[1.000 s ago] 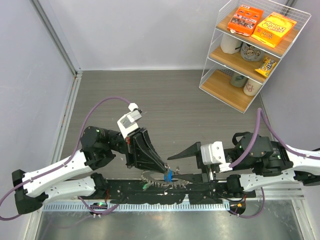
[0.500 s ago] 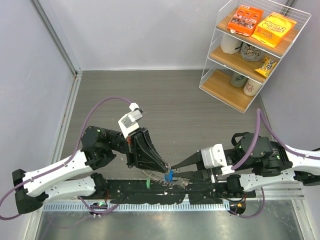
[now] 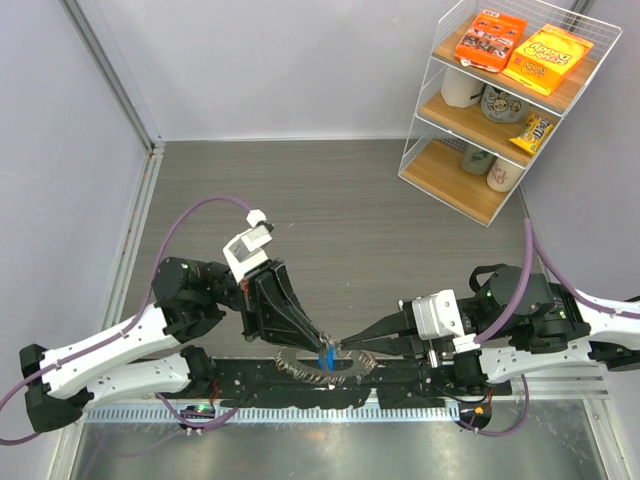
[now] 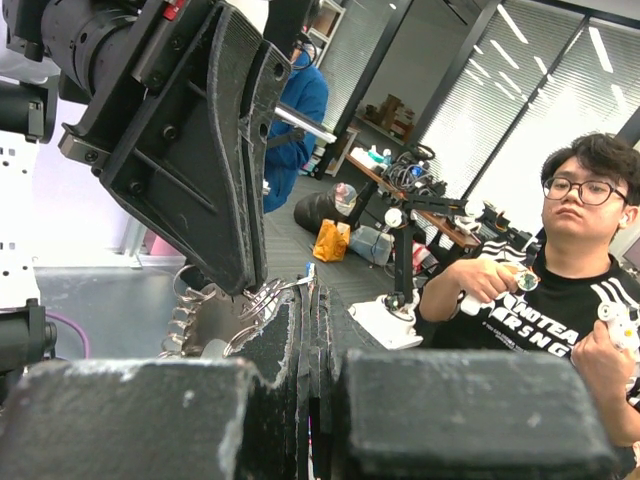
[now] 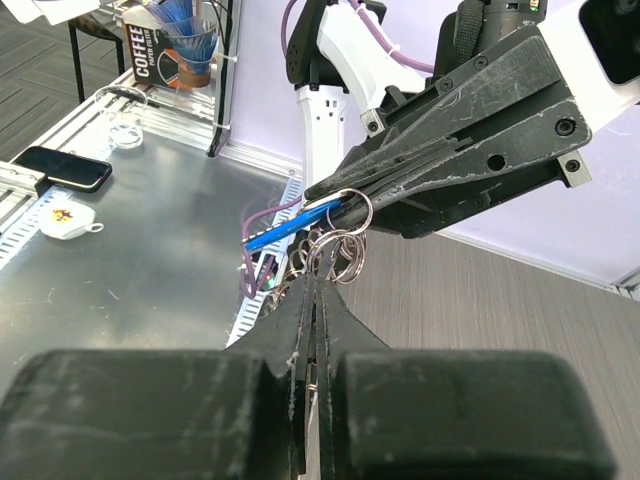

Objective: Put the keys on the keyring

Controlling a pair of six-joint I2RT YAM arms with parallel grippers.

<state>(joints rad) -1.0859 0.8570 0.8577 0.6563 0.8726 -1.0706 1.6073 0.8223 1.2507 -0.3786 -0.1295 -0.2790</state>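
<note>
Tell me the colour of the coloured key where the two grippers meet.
The key is blue, clearest in the right wrist view.

Grey wood-grain tabletop [image 3: 330, 200]; white wire shelf rack [image 3: 455, 186] standing at far right corner.

Silvery key-fringed metal ring [image 3: 300, 362] partly hidden beneath left gripper [image 3: 322, 343]; blue-headed key [image 3: 326, 357] too small for detail; pinched loop indiscernible.

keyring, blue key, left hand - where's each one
keyring [image 3: 297, 362]: top view, on its fringe of keys.
blue key [image 5: 285, 230]: right wrist view, middle of the blue part.
left hand [image 3: 324, 343]: top view, at its shut fingertips.
</note>
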